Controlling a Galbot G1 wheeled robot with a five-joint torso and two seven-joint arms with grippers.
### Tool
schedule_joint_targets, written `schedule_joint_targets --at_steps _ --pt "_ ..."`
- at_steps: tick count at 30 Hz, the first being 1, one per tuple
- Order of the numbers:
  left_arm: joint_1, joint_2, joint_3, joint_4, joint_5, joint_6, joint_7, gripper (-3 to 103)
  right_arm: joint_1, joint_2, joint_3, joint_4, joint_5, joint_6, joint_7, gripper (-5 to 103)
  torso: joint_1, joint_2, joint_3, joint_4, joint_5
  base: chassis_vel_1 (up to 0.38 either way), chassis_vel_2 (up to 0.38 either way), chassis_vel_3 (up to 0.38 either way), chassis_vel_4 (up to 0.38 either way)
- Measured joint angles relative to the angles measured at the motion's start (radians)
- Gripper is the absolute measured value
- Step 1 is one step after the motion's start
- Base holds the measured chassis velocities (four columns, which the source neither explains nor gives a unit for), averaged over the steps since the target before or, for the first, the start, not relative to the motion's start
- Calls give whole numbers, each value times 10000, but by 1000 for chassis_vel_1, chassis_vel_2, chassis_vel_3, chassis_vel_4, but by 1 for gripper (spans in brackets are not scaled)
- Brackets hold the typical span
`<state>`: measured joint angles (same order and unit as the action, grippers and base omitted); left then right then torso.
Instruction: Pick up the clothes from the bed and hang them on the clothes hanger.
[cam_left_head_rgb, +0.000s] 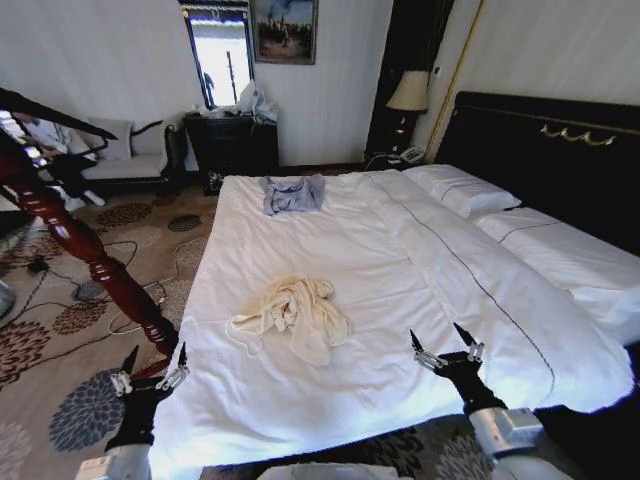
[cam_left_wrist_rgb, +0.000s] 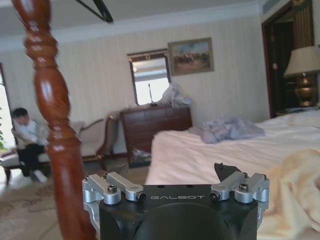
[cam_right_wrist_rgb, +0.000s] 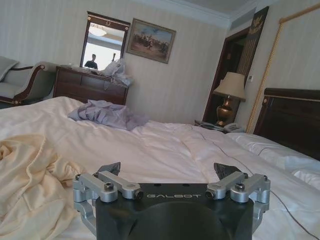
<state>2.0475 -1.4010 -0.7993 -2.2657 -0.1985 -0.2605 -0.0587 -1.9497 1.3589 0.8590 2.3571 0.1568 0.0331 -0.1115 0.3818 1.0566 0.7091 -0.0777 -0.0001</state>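
cream robe (cam_left_head_rgb: 292, 315) lay crumpled on the bed (cam_left_head_rgb: 400, 290). left gripper (cam_left_head_rgb: 152, 366) at 7 o'clock and right gripper (cam_left_head_rgb: 447, 346) at 4 o'clock, both spread, empty.

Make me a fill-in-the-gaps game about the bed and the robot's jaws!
1. The cream clothes lie crumpled on the ____.
2. The left gripper and right gripper both have their jaws ____.
3. The small grey-blue garment lies near the bed's far edge, beyond the ____ clothes.

Missing words: bed; open; cream
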Motion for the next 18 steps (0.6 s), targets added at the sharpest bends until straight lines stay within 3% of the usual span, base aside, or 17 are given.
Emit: schedule_joint_targets --at_steps 6,13,18 --pt "-482 499 674 226 -711 825 -89 97 211 102 -70 -18 -17 -7 28 100 1 0 0 1 0 0 0 0 0" --pt "-1858 1724 1186 902 -2067 2127 -659 97 127 254 -49 -93 -134 -7 88 100 1 0 0 -6 -2 0 0 0 0" --pt "-2488 2351 1166 1607 -2412 2437 -732 97 296 30 51 -164 143 -167 155 100 0 0 0 4 1 0 0 0 0"
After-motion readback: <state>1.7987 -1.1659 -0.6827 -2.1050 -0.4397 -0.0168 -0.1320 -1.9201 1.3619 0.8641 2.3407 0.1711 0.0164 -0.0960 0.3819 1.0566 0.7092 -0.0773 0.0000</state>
